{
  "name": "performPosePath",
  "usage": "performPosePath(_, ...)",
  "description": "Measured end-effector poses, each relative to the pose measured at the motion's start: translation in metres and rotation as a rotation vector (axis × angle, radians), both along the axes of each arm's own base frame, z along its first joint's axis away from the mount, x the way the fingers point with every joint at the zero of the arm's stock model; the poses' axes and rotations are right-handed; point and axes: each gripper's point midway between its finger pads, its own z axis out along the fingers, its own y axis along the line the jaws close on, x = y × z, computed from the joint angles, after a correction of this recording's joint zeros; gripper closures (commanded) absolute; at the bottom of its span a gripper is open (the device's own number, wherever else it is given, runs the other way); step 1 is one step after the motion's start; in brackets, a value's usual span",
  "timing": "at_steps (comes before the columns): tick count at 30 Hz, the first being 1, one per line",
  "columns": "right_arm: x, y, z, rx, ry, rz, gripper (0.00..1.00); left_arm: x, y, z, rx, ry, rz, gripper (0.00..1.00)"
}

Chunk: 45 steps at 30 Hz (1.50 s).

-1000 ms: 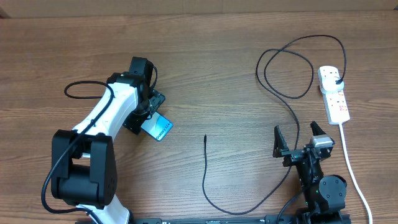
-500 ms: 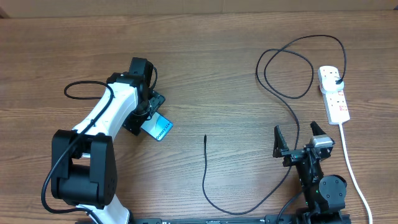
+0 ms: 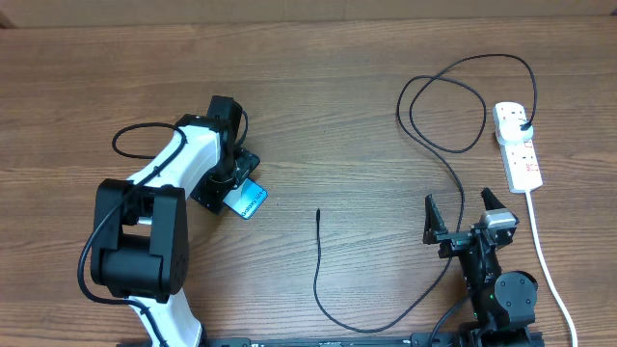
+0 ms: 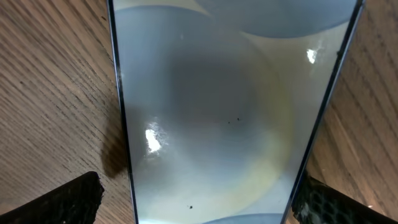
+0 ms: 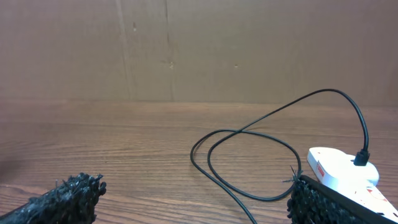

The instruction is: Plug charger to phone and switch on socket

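The phone (image 3: 251,200) lies flat on the wooden table, its pale blue screen (image 4: 224,112) filling the left wrist view. My left gripper (image 3: 229,186) hangs open right over it, its fingertips (image 4: 62,202) just outside the phone's long edges. The charger is a thin black cable (image 3: 321,280) whose free connector tip (image 3: 319,212) rests on the table right of the phone. It loops (image 5: 245,149) up to a black plug (image 3: 523,126) seated in the white socket (image 3: 519,146). My right gripper (image 3: 462,214) stands open and empty, short of the loop and left of the socket (image 5: 339,169).
The socket's white cord (image 3: 543,255) runs down the right side past my right arm's base. A cardboard wall (image 5: 199,50) closes off the table's far edge. A black arm cable (image 3: 145,135) loops left of my left arm.
My left arm has moved a little lower above the phone. The phone, the charger and my right arm stay where they were.
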Motion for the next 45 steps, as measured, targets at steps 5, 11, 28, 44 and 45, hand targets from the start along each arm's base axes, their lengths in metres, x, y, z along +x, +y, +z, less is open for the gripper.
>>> performPosePath(5,0.0,-0.0001,0.0,0.0,0.0,0.0,0.0,0.0018,-0.0003,-0.0004,-0.001,-0.007,0.0,0.0)
performPosePath(11,0.0,-0.0001,-0.0001,0.0,0.0,0.0,0.0,0.0061,-0.001,-0.0003,-0.004,-0.024,0.0,0.0)
performPosePath(28,0.0,-0.0001,-0.0001,0.0,0.0,0.0,0.0,0.0081,-0.0012,-0.0004,-0.005,-0.032,0.0,0.0)
performPosePath(44,0.0,0.0,-0.0001,0.0,0.0,0.0,0.0,0.0088,0.0034,-0.0007,-0.004,-0.032,0.013,0.0)
performPosePath(45,0.0,0.0,-0.0001,0.0,0.0,0.0,0.0,0.0087,0.0034,-0.0014,-0.004,-0.03,0.013,0.0)
